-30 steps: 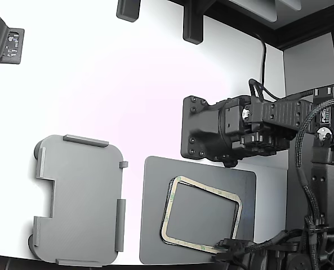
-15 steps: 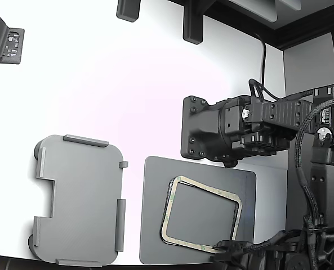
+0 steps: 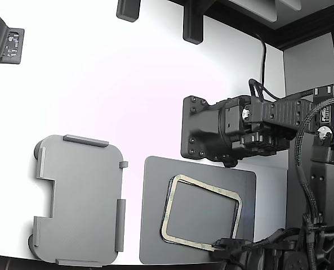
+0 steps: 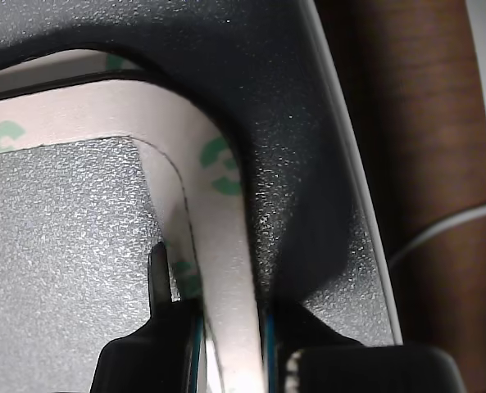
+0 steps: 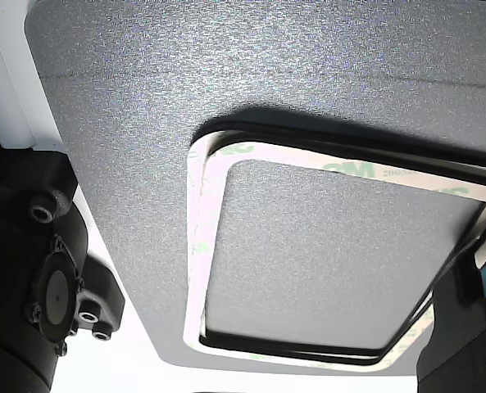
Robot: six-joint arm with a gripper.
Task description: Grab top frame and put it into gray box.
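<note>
This looks like a robotics lab or test bench rather than a home. A bare white surface (image 3: 127, 84) carries only a gray mat (image 3: 155, 225) and a gray box (image 3: 79, 199), ringed by black arm housings (image 3: 212, 135), bundled cables (image 3: 307, 185) and a bracketed camera module (image 3: 3, 42) (all bolted hardware, nothing domestic). Dark mounts (image 3: 192, 25) stand along the far edge.

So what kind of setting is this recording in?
Likely a lab robot workbench: a bare white table, a dark mat holding a stack of frames, a gray tray, and cabled robot arms.
</note>
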